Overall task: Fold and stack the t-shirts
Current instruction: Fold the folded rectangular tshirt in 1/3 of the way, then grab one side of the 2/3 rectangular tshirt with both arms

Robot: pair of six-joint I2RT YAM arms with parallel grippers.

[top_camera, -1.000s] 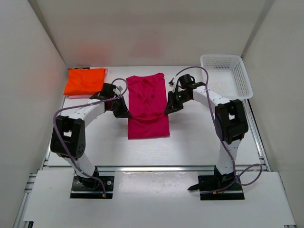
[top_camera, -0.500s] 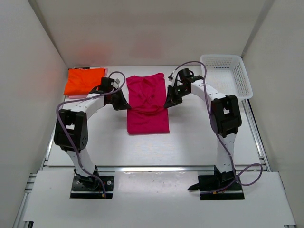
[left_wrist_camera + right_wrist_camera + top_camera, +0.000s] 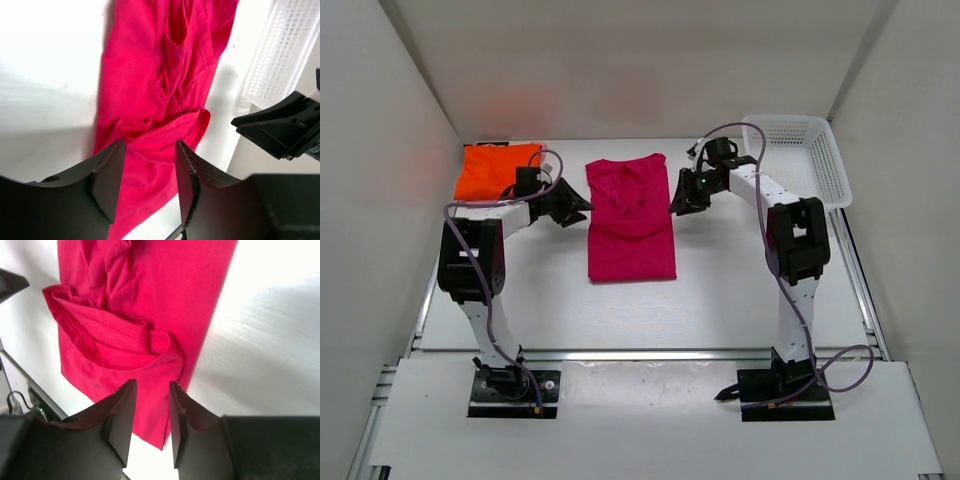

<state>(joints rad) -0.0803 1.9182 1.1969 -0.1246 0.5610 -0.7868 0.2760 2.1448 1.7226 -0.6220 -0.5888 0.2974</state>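
Observation:
The deep magenta t-shirt [image 3: 630, 225] lies flat in the middle of the table as a long strip, its sides folded in and wrinkled at the far end. An orange t-shirt [image 3: 496, 170] lies folded at the far left. My left gripper [image 3: 578, 208] is open just off the magenta shirt's left edge. My right gripper [image 3: 676, 205] is open just off its right edge. In the left wrist view the shirt [image 3: 145, 75] lies beyond the open gripper [image 3: 150, 150], with no fabric pinched. The right wrist view shows the same: shirt [image 3: 150, 290] beyond the open gripper [image 3: 152, 387].
A white mesh basket [image 3: 832, 165] stands at the far right, close behind the right arm; it also shows in the left wrist view [image 3: 285, 50]. White walls close in the table on the left, right and back.
Both grippers carried the magenta shirt's side edges toward the far end, then opened and let go. The shirt now lies slightly shorter and flat, and both grippers sit just outside its edges.

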